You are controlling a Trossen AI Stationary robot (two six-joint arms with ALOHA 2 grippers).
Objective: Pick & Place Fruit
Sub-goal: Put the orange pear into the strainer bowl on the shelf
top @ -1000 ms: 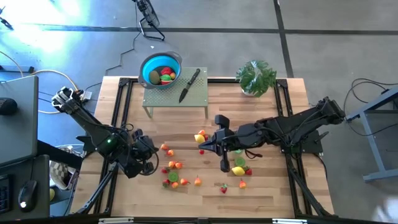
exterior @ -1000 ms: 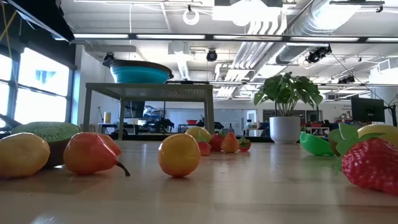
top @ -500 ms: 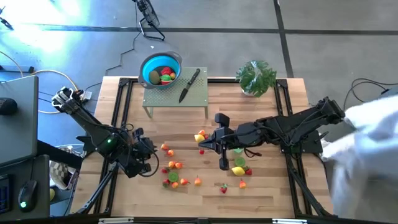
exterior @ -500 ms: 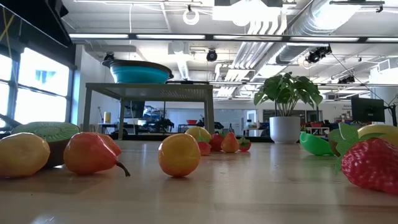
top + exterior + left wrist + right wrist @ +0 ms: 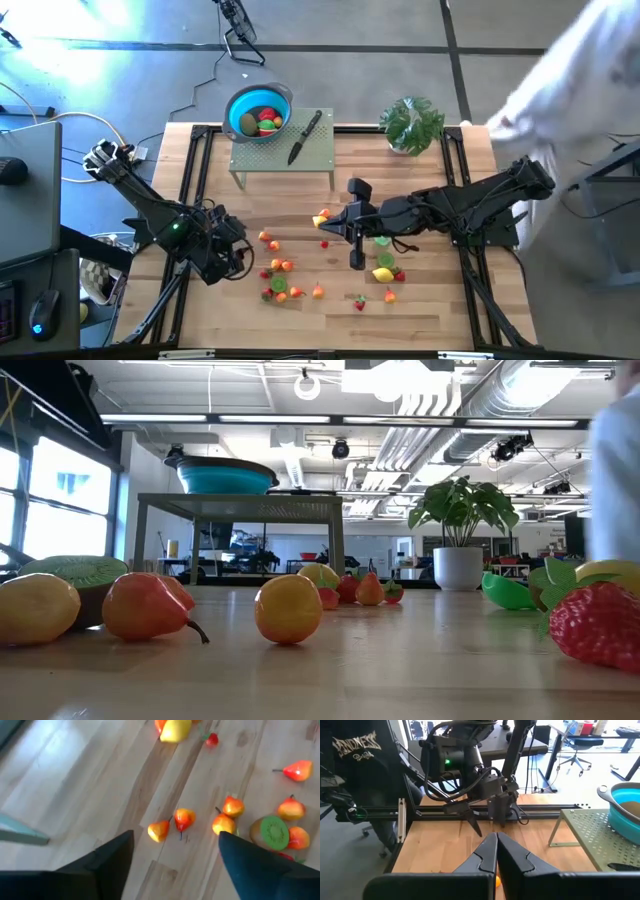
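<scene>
Wooden surface (image 5: 430, 300) carries scattered fruit (image 5: 280, 266); more sits in the blue bowl (image 5: 258, 112). Left gripper (image 5: 175, 847) hangs spread wide above the pears, likely lining up a pick; right gripper (image 5: 496, 851) is pinched empty.

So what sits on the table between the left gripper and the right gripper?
In the high view, several small orange fruit pieces and a red strawberry lie on bare wood between the open left gripper and the shut right gripper.
</scene>
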